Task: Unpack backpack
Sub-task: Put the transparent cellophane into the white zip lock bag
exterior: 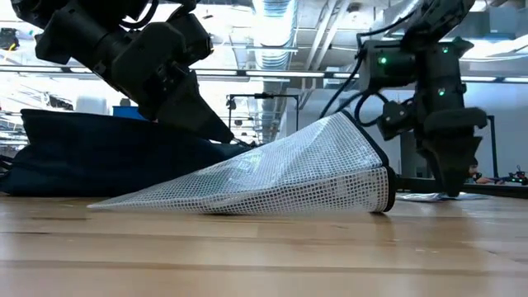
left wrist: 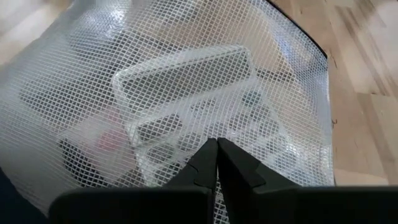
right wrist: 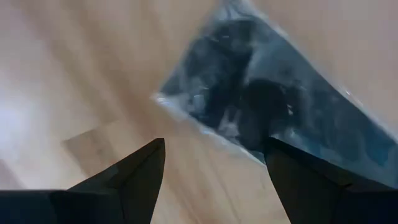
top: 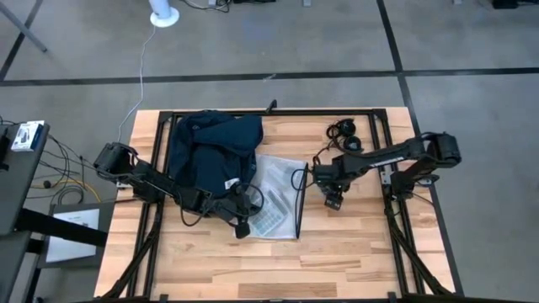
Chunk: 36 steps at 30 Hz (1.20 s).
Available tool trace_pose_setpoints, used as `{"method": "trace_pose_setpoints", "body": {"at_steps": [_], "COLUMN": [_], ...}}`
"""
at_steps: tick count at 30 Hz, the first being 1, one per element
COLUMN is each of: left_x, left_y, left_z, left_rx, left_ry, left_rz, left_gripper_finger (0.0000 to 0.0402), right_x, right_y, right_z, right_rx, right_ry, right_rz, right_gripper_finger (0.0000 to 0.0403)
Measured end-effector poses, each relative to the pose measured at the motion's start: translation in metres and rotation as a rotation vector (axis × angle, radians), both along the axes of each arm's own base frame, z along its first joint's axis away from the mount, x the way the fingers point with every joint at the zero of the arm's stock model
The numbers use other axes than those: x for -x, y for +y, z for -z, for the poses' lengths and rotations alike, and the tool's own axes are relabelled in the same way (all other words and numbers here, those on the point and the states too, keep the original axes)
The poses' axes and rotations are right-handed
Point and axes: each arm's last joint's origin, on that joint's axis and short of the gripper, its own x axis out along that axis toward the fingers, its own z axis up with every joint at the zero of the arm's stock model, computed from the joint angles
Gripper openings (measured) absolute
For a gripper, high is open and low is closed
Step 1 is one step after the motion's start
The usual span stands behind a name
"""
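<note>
The navy backpack lies on the table's far left part and shows as a dark mound in the low view. Right of it lies a clear mesh pouch with a black zip edge and a calculator-like thing inside. My left gripper is shut at the pouch's near left corner. My right gripper hangs open, fingers pointing down, just right of the pouch. It is over a clear plastic bag with dark contents that lies flat on the wood. My left gripper is shut at the mesh pouch's near left corner, coming from the table's left. A strip of mesh shows in the slit between its fingers. The pouch rests on the table, its zip end standing up off the wood.
Black headphones and cables lie at the far right. Black frame rails run along the table's sides and far edge. Bare wood stretches along the near edge.
</note>
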Motion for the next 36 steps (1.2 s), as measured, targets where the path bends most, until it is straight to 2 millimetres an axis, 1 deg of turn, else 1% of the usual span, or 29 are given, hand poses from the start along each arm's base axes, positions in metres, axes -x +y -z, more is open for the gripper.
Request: {"method": "trace_pose_setpoints", "body": {"at_steps": [4,6,9,12,16,20,24,26,27,29,31,34,35,36], "left_x": [0.0,0.0,0.0,0.0,0.001,0.002,0.002,0.002,0.002,0.002,0.002,0.002,0.002,0.002], "left_y": [0.0,0.0,0.0,0.0,-0.003,-0.007,-0.007,-0.007,-0.007,-0.007,-0.007,-0.007,-0.007,-0.007], "left_z": [0.0,0.0,0.0,0.0,0.0,0.0,0.0,0.0,0.0,0.0,0.0,0.0,0.0,0.0], "left_rx": [-0.011,-0.02,-0.022,-0.028,-0.038,-0.054,-0.056,-0.061,-0.062,-0.057,-0.05,-0.042,-0.039,-0.036], "left_ry": [0.002,0.004,0.005,0.005,0.006,0.002,0.002,0.003,0.002,0.003,0.002,0.003,0.002,0.001], "left_rz": [0.006,0.012,0.015,0.02,0.033,0.059,0.061,0.064,0.064,0.062,0.058,0.053,0.052,0.05], "left_gripper_finger": [0.0,0.0,0.0,0.0,0.0,0.0,0.0,0.0,0.0,0.0,0.0,0.0,0.0,0.0], "right_x": [0.003,0.001,-0.005,-0.006,-0.007,-0.014,-0.016,-0.017,-0.018,-0.018,-0.02,-0.026,-0.028,-0.031], "right_y": [-0.005,-0.01,-0.015,-0.015,-0.01,-0.005,0.0,0.001,0.001,0.002,0.003,0.005,0.005,0.007], "right_z": [-0.008,-0.015,-0.023,-0.024,-0.013,-0.001,0.011,0.018,0.02,0.022,0.021,0.012,0.008,0.003], "right_rx": [-0.006,-0.007,-0.005,0.004,0.022,0.02,0.013,0.008,0.005,0.0,-0.003,0.002,0.007,0.012], "right_ry": [0.049,0.064,0.042,0.025,0.033,0.035,0.096,0.128,0.143,0.156,0.156,0.105,0.076,0.043], "right_rz": [0.038,0.006,-0.038,-0.097,-0.191,-0.274,-0.299,-0.291,-0.282,-0.262,-0.235,-0.182,-0.158,-0.129], "right_gripper_finger": [0.0255,0.0255,0.0254,0.0254,0.0254,0.0254,0.0254,0.0245,0.0236,0.0202,0.0148,0.0047,0.0024,0.0015]}}
